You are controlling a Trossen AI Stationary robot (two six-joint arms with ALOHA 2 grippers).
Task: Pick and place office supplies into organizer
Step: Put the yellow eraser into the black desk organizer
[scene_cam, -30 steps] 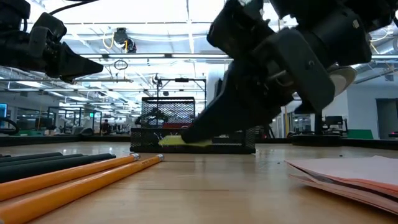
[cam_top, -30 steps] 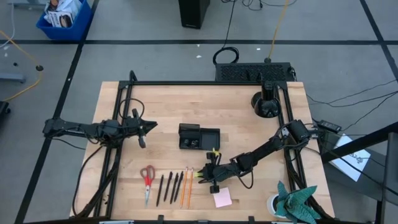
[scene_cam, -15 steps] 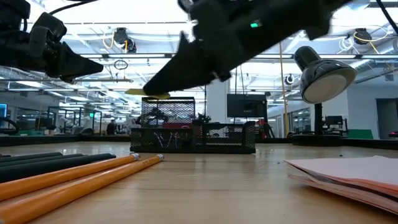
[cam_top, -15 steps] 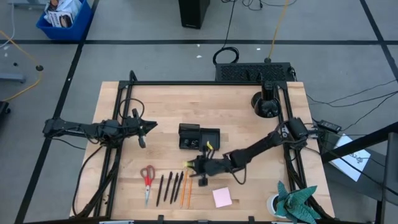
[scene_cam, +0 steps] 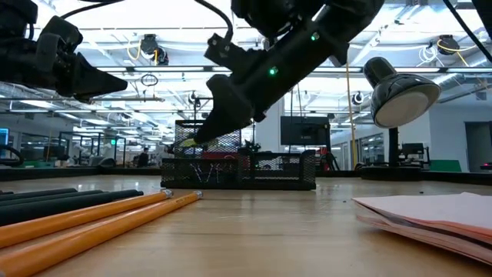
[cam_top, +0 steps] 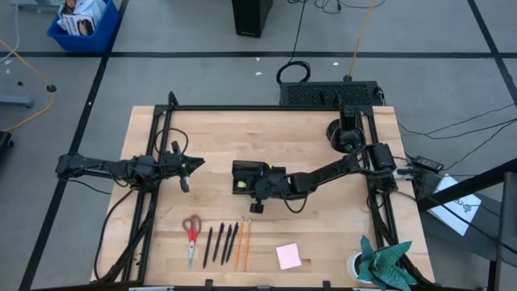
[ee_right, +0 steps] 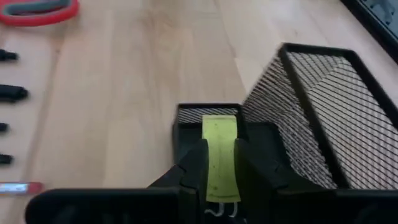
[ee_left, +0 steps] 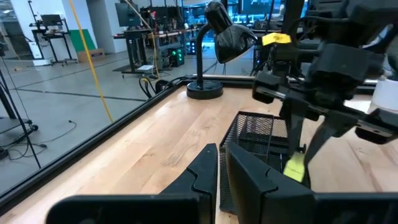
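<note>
The black mesh organizer (cam_top: 260, 178) stands at mid-table. My right gripper (cam_top: 242, 184) is over its left end, shut on a yellow-green bit (ee_right: 219, 155), which also shows in the left wrist view (ee_left: 295, 167). Red-handled scissors (cam_top: 191, 230), dark pens (cam_top: 216, 242), orange pencils (cam_top: 242, 242) and a pink sticky-note pad (cam_top: 288, 256) lie flat on the table near its front edge. My left gripper (cam_top: 191, 166) waits, shut and empty, left of the organizer. My right gripper pinches the yellow-green bit between its two fingers, and the bit lies along them. Its free end (ee_right: 219, 127) sticks out past the fingertips. The fingers come from the table's right, slanting down. The bit is lifted clear, just above the organizer's small left compartment (ee_right: 186, 115).
A black lamp with a round base (cam_top: 346, 137) stands at the back right. A green plant in a white pot (cam_top: 378, 263) stands at the front right corner. The organizer's tall mesh wall (ee_right: 323, 124) rises beside the right fingers.
My right gripper has carried the yellow-green bit from beside the sticky-note pad to the organizer at mid-table. It rose clear of the table and then came down over the organizer's left end. The bit stays pinched in the fingers.
</note>
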